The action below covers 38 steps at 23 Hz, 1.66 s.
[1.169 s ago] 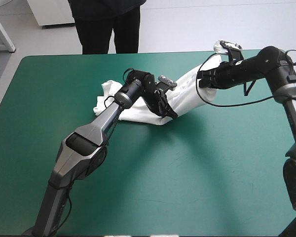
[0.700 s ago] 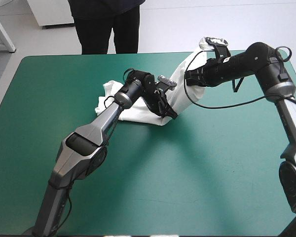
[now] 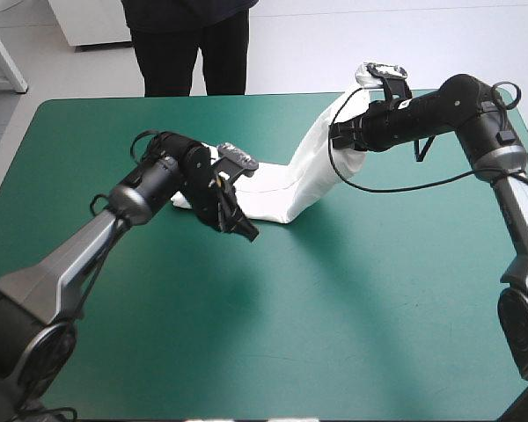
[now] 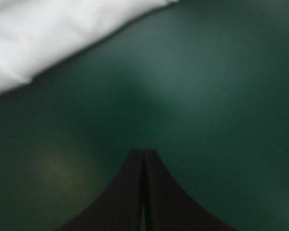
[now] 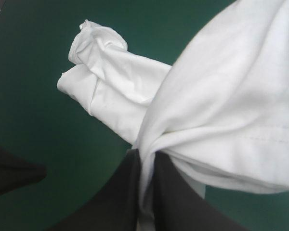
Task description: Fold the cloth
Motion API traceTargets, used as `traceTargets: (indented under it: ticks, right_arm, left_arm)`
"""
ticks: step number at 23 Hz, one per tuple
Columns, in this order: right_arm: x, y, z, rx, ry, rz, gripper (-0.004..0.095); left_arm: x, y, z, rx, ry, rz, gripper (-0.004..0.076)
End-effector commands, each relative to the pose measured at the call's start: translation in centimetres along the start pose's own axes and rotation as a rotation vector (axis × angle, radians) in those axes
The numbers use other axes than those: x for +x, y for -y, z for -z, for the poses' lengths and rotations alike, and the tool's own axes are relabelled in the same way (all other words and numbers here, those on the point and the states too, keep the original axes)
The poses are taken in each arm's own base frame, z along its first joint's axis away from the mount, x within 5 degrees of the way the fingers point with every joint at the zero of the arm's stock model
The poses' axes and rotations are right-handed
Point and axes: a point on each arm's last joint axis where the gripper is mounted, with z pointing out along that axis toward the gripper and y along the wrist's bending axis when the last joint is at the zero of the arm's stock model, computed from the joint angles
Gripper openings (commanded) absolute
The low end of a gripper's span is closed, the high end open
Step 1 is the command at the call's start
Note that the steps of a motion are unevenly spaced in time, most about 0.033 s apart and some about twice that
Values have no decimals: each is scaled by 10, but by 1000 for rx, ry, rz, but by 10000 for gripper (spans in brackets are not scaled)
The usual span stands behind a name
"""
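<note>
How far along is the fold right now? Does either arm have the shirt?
Partly folded: the T-shirt lies folded lengthwise into a long strip on the teal-green cover. In hand: the right gripper is shut on one end, holding that end raised off the cover. The left gripper is shut on nothing, over bare cover beside the strip. Left: bringing the raised end over onto the rest to finish the fold across.

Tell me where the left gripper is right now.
In the high view the left gripper is shut and empty over the teal-green cover, left of centre, just off the near edge of the T-shirt.
</note>
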Motion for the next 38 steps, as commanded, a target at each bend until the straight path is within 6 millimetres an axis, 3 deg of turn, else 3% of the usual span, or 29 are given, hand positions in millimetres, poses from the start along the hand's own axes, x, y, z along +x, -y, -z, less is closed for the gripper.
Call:
traceTargets:
  ticks: [1, 5, 10, 14, 17, 24, 28, 32, 34, 36, 37, 38]
  right_arm:
    - [-13, -32, 24, -42, 151, 80, -13]
    - [-12, -46, 2, -71, 138, 108, -13]
    - [-8, -68, -45, -112, 128, 140, -13]
    - [-3, -81, -74, -132, 129, 150, -13]
    - [0, -96, -109, -152, 132, 168, -13]
    - [-13, -121, -169, -238, 98, 144, -12]
    - [-11, -123, -189, -297, 55, 104, -12]
    - [-8, -130, -191, -337, 38, 129, 9]
    - [-6, -135, -191, -359, 28, 155, 96]
    - [-7, -139, -187, -372, 25, 162, 257]
    - [-9, -140, -185, -375, 29, 152, 408]
    - [-10, -141, -183, -373, 32, 150, 449]
  left_arm:
    - [44, 18, 43, 56, 97, 46, -22]
    - [83, 30, 53, 105, 103, 108, -22]
    - [133, 42, 71, 122, 137, 127, -22]
    - [161, 50, 87, 133, 182, 125, -22]
    - [181, 58, 109, 153, 276, 113, -22]
    - [186, 60, 115, 162, 298, 130, -22]
    - [186, 60, 115, 161, 302, 131, -22]
    - [183, 59, 116, 156, 336, 134, -22]
    - [182, 59, 116, 154, 347, 135, -22]
    - [181, 59, 116, 153, 355, 136, -22]
    - [181, 59, 117, 157, 357, 145, -22]
    - [181, 59, 117, 157, 357, 150, -22]
